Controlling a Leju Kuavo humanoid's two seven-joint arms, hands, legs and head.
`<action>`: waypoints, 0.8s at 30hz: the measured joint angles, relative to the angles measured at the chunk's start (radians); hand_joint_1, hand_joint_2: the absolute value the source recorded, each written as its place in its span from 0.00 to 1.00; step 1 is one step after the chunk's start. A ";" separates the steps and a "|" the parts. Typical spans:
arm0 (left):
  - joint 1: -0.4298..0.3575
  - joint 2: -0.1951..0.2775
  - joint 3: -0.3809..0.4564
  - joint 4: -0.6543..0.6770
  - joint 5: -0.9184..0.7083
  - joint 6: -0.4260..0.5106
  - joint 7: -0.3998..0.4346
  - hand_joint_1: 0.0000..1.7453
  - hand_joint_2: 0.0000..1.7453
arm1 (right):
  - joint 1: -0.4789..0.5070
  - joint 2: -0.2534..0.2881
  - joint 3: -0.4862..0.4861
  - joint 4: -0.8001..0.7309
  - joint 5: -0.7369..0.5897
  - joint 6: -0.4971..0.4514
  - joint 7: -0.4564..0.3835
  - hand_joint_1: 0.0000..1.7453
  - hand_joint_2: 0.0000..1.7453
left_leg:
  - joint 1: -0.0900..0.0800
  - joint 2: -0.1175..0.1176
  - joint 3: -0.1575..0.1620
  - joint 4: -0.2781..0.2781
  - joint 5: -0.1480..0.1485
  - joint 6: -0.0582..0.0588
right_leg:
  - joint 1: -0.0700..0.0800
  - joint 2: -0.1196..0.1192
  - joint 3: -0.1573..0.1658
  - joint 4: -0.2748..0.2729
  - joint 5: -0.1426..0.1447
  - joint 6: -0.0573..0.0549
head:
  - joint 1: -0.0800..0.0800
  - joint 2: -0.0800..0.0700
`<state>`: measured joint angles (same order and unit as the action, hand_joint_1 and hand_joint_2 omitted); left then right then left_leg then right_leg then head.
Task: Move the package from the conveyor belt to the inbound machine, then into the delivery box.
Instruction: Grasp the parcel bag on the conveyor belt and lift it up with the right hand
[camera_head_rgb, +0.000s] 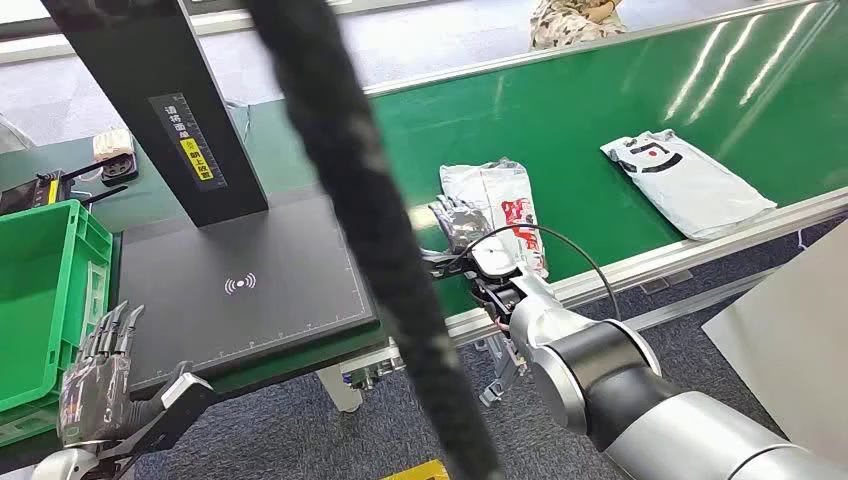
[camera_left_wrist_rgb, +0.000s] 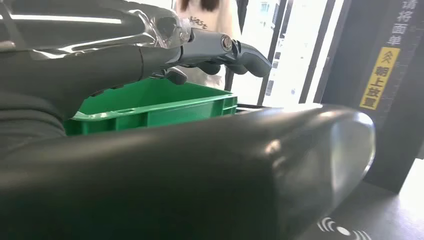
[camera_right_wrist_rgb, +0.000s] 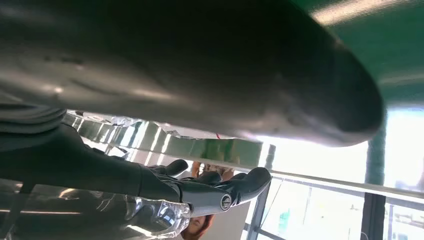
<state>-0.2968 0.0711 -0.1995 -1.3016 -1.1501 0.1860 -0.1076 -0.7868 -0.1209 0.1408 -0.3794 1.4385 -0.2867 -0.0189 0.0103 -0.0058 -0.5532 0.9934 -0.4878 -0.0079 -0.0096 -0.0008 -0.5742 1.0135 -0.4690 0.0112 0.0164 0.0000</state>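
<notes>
You are at the pickup step: your right robot hand sits at the near edge of the white plastic mailer package with red print on the green conveyor belt; whether it grips, you cannot tell. Next, secure and carry it to the black flat inbound scanner pad. The green plastic crate appears empty where visible. Your left robot hand hangs spread, holding nothing.

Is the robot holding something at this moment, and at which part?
The right hand touches the near package at its left edge; whether it grips cannot be told. The left hand holds nothing.
</notes>
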 joint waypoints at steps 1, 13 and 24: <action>-0.001 -0.001 -0.001 0.001 0.000 0.000 0.000 0.00 0.00 | 0.000 -0.001 0.000 0.001 0.000 0.000 0.000 0.00 0.00 | 0.000 0.000 0.000 0.000 0.000 0.000 | 0.000 0.000 0.000 0.000 0.000 0.000 | 0.000 0.000; -0.038 -0.010 -0.026 0.060 0.022 0.010 -0.020 0.00 0.00 | 0.000 -0.020 -0.024 0.036 -0.007 0.075 0.069 0.00 0.00 | 0.000 0.000 0.000 0.000 0.000 0.000 | 0.000 0.000 0.000 0.000 0.000 0.000 | 0.000 0.000; -0.051 -0.011 -0.058 0.130 0.035 0.033 -0.031 0.00 0.00 | 0.001 -0.030 -0.064 0.076 -0.019 0.114 0.129 0.00 0.00 | 0.000 0.000 0.000 0.000 0.000 0.000 | 0.000 0.000 0.000 0.000 0.000 0.000 | 0.000 0.000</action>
<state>-0.3482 0.0599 -0.2573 -1.1720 -1.1153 0.2188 -0.1381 -0.7859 -0.1511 0.0770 -0.3030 1.4200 -0.1727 0.1105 0.0103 -0.0058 -0.5534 0.9933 -0.4878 -0.0079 -0.0095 -0.0006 -0.5745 1.0135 -0.4689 0.0112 0.0164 0.0000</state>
